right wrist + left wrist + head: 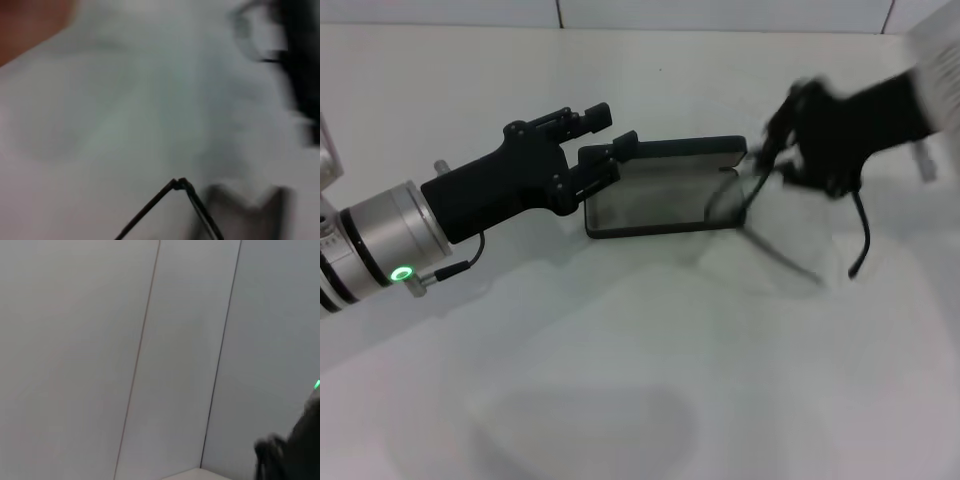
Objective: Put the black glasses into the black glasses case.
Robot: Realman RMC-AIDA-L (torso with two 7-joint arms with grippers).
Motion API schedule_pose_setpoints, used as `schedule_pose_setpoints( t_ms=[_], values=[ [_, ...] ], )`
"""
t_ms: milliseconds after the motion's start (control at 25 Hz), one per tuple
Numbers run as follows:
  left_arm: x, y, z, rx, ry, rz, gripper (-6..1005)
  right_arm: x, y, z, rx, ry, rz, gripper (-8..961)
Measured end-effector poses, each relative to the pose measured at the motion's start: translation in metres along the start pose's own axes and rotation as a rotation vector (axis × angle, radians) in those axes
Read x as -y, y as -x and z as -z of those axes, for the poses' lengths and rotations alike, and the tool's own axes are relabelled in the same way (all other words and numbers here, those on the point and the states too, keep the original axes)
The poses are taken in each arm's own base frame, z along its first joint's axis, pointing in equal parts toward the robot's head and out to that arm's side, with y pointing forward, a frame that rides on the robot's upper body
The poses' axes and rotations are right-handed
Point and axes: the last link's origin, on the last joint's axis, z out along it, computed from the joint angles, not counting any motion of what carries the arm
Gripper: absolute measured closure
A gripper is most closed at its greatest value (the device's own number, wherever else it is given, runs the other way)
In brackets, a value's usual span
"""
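Observation:
The black glasses case (655, 207) lies open at the middle of the white table, lid (670, 150) raised at the back, greyish lining showing. My left gripper (603, 148) is at the case's left end, fingers part open at the lid's end. My right gripper (767, 155), blurred, is over the case's right end, shut on the black glasses (728, 200). One lens hangs over the case's right part and a temple arm (785, 258) trails toward the front right. In the right wrist view thin black temple arms (150, 209) show.
The table (620, 380) is white, with a white wall behind it. A black temple arm of the glasses hangs from my right gripper. The left wrist view shows wall panels and my dark right arm (295, 450) far off.

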Motion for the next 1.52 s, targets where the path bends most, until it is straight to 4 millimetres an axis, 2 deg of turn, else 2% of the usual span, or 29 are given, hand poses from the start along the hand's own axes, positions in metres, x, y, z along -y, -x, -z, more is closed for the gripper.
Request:
schedule_pose_setpoints(
  t_ms=[160,280,480,640,840,1080,1520],
  values=[
    [0.000,-0.003,-0.002,-0.005,0.011,-0.013,493,-0.009,-0.028,0.033,0.110,-0.285,-0.214,846],
    [-0.001,-0.006,-0.003,-0.014,0.028,-0.020,493,-0.029,-0.050,0.049,0.243,-0.431,-0.438,846],
    [0.000,-0.016,-0.016,-0.027,0.069,-0.041,493,-0.066,-0.086,0.054,0.415,-0.592,-0.812,845],
    [-0.003,-0.027,-0.037,-0.025,0.134,-0.068,492,-0.076,-0.106,0.043,0.503,-0.524,-1.131,845],
    [-0.010,-0.034,-0.066,0.020,0.236,-0.120,490,-0.071,-0.105,0.024,0.536,-0.308,-1.336,845],
    [-0.017,-0.043,-0.090,0.032,0.309,-0.141,490,-0.069,-0.094,0.013,0.490,-0.127,-1.438,846],
    [-0.025,-0.055,-0.099,-0.034,0.353,-0.202,489,-0.057,-0.084,0.013,0.480,-0.014,-1.473,847]
  ],
)
